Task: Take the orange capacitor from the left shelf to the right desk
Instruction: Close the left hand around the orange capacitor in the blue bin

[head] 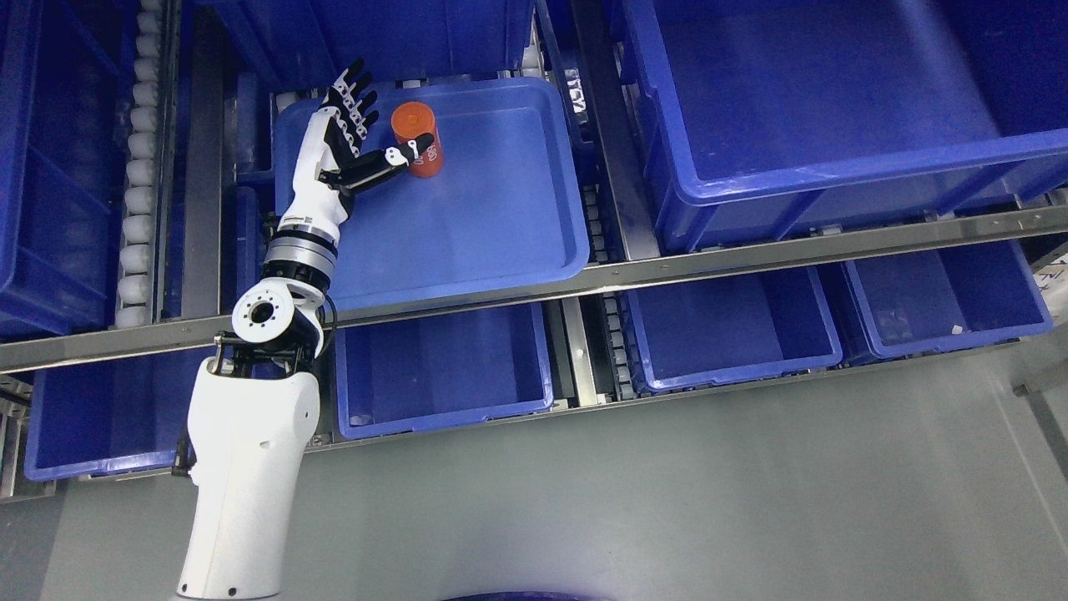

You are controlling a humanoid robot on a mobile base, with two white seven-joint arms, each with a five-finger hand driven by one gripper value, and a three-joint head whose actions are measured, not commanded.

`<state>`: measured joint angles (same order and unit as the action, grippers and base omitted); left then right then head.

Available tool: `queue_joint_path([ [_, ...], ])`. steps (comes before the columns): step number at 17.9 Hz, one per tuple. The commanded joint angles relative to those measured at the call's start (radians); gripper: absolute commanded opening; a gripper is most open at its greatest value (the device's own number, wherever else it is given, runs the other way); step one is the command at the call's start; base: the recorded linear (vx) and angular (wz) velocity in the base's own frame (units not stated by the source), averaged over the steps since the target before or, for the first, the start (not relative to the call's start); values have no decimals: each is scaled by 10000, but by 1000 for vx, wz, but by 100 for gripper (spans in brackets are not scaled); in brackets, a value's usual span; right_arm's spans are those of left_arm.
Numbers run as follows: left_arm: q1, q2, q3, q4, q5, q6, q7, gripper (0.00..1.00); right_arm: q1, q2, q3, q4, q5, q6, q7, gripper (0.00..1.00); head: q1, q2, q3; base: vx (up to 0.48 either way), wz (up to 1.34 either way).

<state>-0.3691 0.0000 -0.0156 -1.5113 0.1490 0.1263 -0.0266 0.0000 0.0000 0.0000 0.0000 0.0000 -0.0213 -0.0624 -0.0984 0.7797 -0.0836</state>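
Step in hand: reach to grasp, capacitor not yet held.
Fingers (355, 104) spread open, thumb across the capacitor (417, 138); left hand (346, 138) just left of it, in the far-left corner of a shelf bin (501, 242). Next: close, lift clear.

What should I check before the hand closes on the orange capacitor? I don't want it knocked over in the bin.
1. Left hand open, fingers spread: ok.
2. Orange capacitor upright in the blue bin: ok.
3. Thumb lies across the capacitor's front: ok.
4. Four fingers wrapped around the capacitor: not ok, they point past its left side.
5. Room around the capacitor in the bin: ok, nothing else inside.
6. Thumb touching the capacitor: cannot tell.
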Motion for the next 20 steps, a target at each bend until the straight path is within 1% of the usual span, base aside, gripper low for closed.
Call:
queue_joint_path([
  [1,71,174,-90,-27,-2,10,-55,100,31,-175,-169,-175,31,-1,-5,100,0,0,0,38,-25],
  [6,71,174,-258,-28,-2,10,-71,100,31,-175,-169,-175,31,-1,-5,100,0,0,0,36,-14],
  [12,56,174,-335,33,-48,25,-378,100,31,-175,-169,-175,31,-1,-5,100,0,0,0,25,-1],
  [16,-311,174,-335,905,-48,25,-485,100,15,-175,-169,-175,31,-1,-5,100,0,0,0,4,0],
  [18,-480,174,-350,1122,-109,41,-485,100,31,-175,-169,-175,31,-1,-5,100,0,0,0,0,0],
  [20,-695,174,-442,1642,-461,41,-485,100,15,-175,-169,-175,31,-1,-5,100,0,0,0,0,0],
])
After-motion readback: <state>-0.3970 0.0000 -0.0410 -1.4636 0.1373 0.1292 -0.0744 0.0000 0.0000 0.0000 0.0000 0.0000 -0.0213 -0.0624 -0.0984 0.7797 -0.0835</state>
